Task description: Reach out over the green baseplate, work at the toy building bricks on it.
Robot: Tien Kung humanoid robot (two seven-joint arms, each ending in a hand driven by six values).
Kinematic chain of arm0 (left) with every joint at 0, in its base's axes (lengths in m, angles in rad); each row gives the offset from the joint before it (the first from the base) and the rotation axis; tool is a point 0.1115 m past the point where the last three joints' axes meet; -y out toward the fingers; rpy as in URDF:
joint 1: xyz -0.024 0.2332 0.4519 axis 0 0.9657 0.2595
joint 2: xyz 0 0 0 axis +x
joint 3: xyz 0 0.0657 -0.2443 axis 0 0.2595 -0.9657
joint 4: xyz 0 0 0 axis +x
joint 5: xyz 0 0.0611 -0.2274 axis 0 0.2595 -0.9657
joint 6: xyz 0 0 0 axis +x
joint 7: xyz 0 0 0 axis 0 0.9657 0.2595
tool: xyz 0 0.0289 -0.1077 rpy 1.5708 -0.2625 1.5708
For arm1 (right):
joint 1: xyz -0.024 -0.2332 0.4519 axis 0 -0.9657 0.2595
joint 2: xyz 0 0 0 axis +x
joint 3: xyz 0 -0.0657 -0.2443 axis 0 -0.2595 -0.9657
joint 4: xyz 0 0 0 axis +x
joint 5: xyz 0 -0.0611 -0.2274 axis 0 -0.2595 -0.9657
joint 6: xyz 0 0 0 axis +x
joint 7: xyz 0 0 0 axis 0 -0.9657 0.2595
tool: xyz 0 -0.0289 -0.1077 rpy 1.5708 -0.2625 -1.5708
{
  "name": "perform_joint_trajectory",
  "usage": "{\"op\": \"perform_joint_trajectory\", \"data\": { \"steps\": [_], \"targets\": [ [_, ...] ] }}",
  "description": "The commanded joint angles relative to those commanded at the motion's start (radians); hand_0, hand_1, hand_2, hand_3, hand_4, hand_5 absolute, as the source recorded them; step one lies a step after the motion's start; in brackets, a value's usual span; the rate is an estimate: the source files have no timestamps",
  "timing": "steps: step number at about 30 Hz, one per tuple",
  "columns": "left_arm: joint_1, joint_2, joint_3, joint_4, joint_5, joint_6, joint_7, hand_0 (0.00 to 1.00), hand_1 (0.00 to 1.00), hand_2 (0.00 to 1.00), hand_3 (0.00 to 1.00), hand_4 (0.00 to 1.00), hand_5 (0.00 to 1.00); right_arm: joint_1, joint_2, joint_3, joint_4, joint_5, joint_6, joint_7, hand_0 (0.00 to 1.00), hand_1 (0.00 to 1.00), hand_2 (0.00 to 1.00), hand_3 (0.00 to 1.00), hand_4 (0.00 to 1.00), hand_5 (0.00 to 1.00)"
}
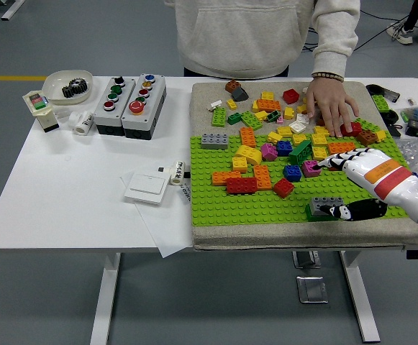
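Hovering over the green baseplate point(223, 205) — right hand point(352, 183), fingers spread, empty — beside a grey brick point(326, 204).

The white table point(65, 194) carries a beige mat point(209, 233), two button boxes point(129, 104), a bowl point(66, 84) and a wall switch point(147, 188).
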Motion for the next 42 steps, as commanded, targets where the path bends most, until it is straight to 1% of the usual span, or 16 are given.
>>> {"op": "perform_joint_trajectory", "data": {
  "steps": [4, 5, 7, 10, 11, 16, 17, 22, 23, 24, 31, 42],
  "targets": [
    [-0.001, 0.0, 0.003, 0.0, -0.007, 0.0, -0.002, 0.6, 0.69, 0.657, 0.549, 0.562, 0.618, -0.021, -0.01, 0.01, 0.019, 0.002, 0.016, -0.005, 0.693, 0.675, 0.728, 0.621, 0.789, 0.462],
    [-0.001, 0.0, 0.004, 0.0, -0.008, 0.0, -0.002, 0.602, 0.69, 0.656, 0.549, 0.562, 0.618, -0.026, -0.012, 0.01, 0.023, 0.003, 0.02, -0.007, 0.685, 0.668, 0.719, 0.6, 0.782, 0.467],
    [-0.002, 0.0, 0.005, 0.001, -0.01, 0.0, -0.003, 0.602, 0.69, 0.656, 0.549, 0.562, 0.618, -0.031, -0.015, 0.008, 0.028, 0.001, 0.028, -0.01, 0.685, 0.668, 0.719, 0.6, 0.782, 0.467],
    [-0.004, 0.0, 0.007, 0.001, -0.013, 0.0, -0.005, 0.602, 0.69, 0.656, 0.549, 0.562, 0.618, -0.036, -0.017, 0.003, 0.036, -0.001, 0.036, -0.011, 0.685, 0.668, 0.719, 0.6, 0.782, 0.467],
    [-0.005, 0.0, 0.008, 0.001, -0.014, 0.0, -0.005, 0.603, 0.69, 0.656, 0.549, 0.562, 0.617, -0.038, -0.018, 0.002, 0.039, -0.003, 0.037, -0.012, 0.665, 0.644, 0.698, 0.595, 0.78, 0.462],
    [-0.007, 0.0, 0.01, 0.001, -0.02, 0.0, -0.007, 0.603, 0.69, 0.656, 0.549, 0.562, 0.617, -0.04, -0.018, -0.005, 0.048, -0.005, 0.048, -0.012, 0.665, 0.644, 0.698, 0.595, 0.78, 0.462],
    [-0.007, 0.0, 0.01, 0.001, -0.02, 0.0, -0.007, 0.6, 0.688, 0.655, 0.549, 0.562, 0.617, -0.04, -0.018, -0.007, 0.049, -0.006, 0.05, -0.013, 0.644, 0.621, 0.659, 0.571, 0.778, 0.465],
    [-0.009, 0.0, 0.012, 0.0, -0.023, 0.0, -0.008, 0.6, 0.688, 0.655, 0.549, 0.562, 0.617, -0.038, -0.019, -0.018, 0.057, -0.007, 0.057, -0.015, 0.644, 0.621, 0.659, 0.571, 0.778, 0.465],
    [-0.009, 0.0, 0.013, 0.0, -0.024, 0.0, -0.009, 0.602, 0.689, 0.656, 0.549, 0.563, 0.617, -0.036, -0.021, -0.025, 0.06, -0.005, 0.057, -0.015, 0.637, 0.619, 0.645, 0.563, 0.742, 0.451],
    [-0.009, 0.0, 0.013, 0.0, -0.025, 0.0, -0.009, 0.602, 0.689, 0.656, 0.549, 0.563, 0.617, -0.035, -0.022, -0.027, 0.061, -0.005, 0.058, -0.015, 0.637, 0.619, 0.645, 0.563, 0.742, 0.451],
    [-0.011, 0.001, 0.015, 0.0, -0.029, -0.001, -0.009, 0.602, 0.689, 0.656, 0.55, 0.563, 0.617, -0.022, -0.015, -0.057, 0.036, 0.004, 0.064, -0.017, 0.637, 0.619, 0.645, 0.563, 0.735, 0.452],
    [-0.013, 0.001, 0.017, 0.0, -0.031, -0.002, -0.01, 0.602, 0.689, 0.655, 0.548, 0.562, 0.617, -0.014, 0.002, -0.069, 0.014, 0.01, 0.063, -0.017, 0.639, 0.62, 0.645, 0.561, 0.733, 0.447]
  ]
}}
